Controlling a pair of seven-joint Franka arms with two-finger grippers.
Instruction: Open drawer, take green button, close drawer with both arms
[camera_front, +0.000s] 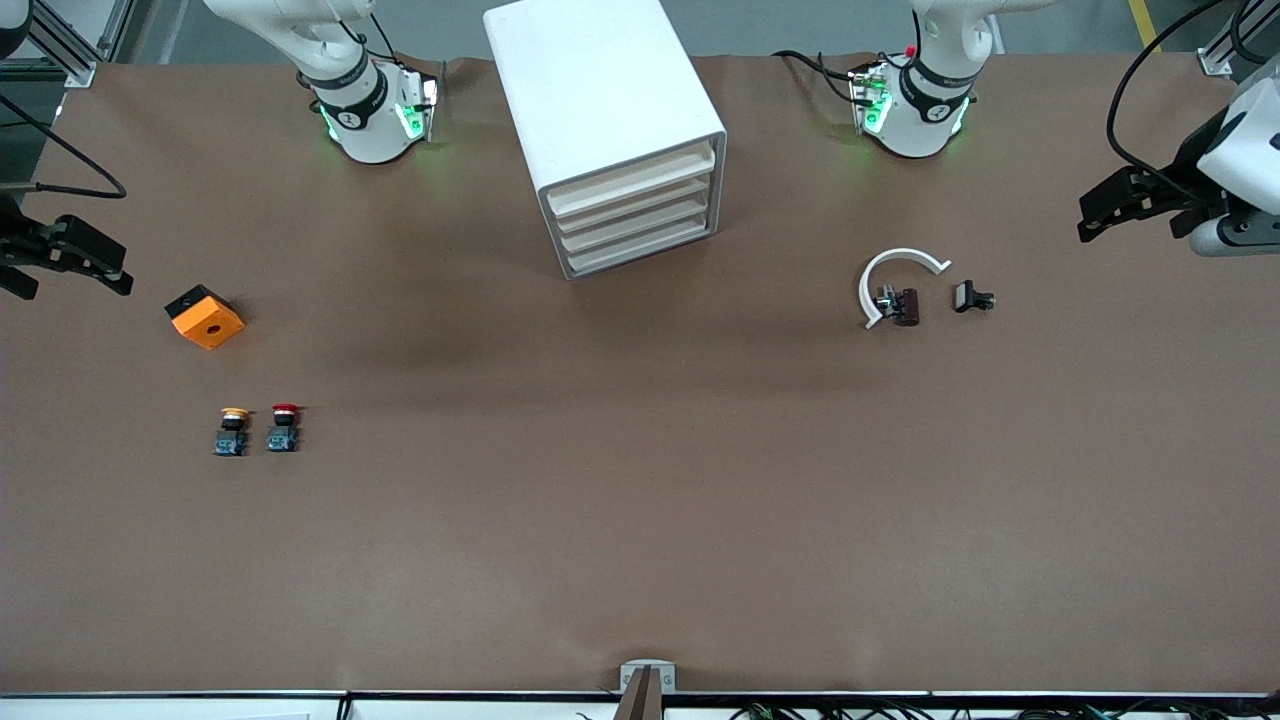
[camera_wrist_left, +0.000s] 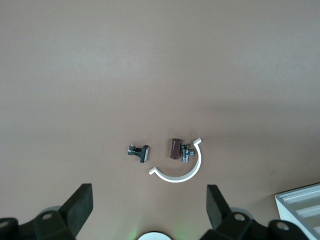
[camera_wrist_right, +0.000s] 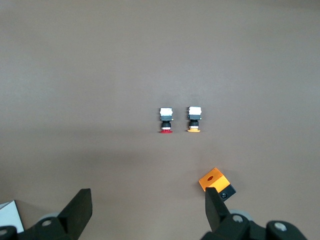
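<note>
Yellow-capped button (camera_front: 232, 431): stood nearest the front camera, toward the right arm's end of the table, just beside the red-capped button (camera_front: 284, 427).

Orange block (camera_front: 205, 317): lay farther from the front camera than the two buttons, at the same end of the table.

White clip (camera_front: 893, 280): a curved piece lay toward the left arm's end, with a small brown part (camera_front: 905, 306) in its opening and a small black part (camera_front: 970, 297) just beside it.

Drawer cabinet (camera_front: 610, 120): stood at mid-table, farther from the front camera than the loose parts; all the drawers (camera_front: 634, 218) were shut, their fronts turned toward the front camera and angled somewhat toward the left arm's end.

Green-capped button: was not seen in any view; it was judged to lie inside a shut drawer.

Right gripper (camera_front: 70, 262): was held over its own end of the table, well apart from the cabinet, jaws spread wide.

Left gripper (camera_front: 1135, 205): was held over its own end, likewise well apart, jaws spread wide.

Governing relation: the drawer fronts were canted toward the left arm's end, so the left arm was judged better placed for the pull.
</note>
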